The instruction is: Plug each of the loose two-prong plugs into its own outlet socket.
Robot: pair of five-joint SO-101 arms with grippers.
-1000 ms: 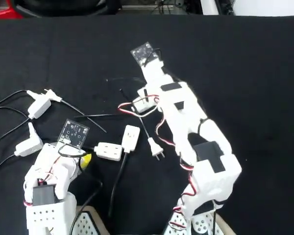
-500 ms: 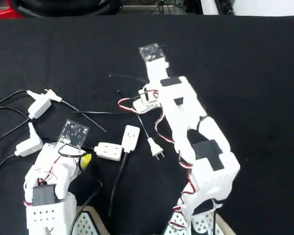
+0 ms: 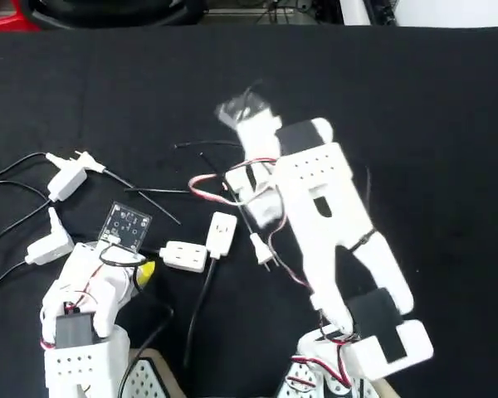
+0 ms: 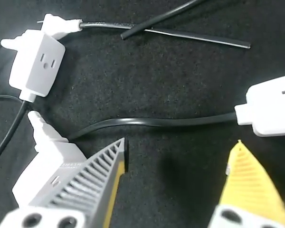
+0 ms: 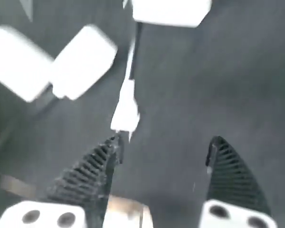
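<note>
right wrist view shows the right hand (image 5: 161, 147) spread wide, holding nothing, with a loose two-prong plug (image 5: 126, 111) lying on the black table (image 5: 218, 71) just ahead of it, beside white outlet blocks (image 5: 83, 69). the left hand (image 4: 180, 147) is spread too, empty.

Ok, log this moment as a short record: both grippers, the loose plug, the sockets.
left gripper: open, empty, over the black cloth
right gripper: open, empty, loose plug just ahead of it
loose plug: white, two-prong, lying on the cloth, not inserted
centre sockets: lower centre socket and upper centre socket, close together beside the plug
left sockets: upper left socket, lower left socket
task state: this plug not yet plugged in
</note>
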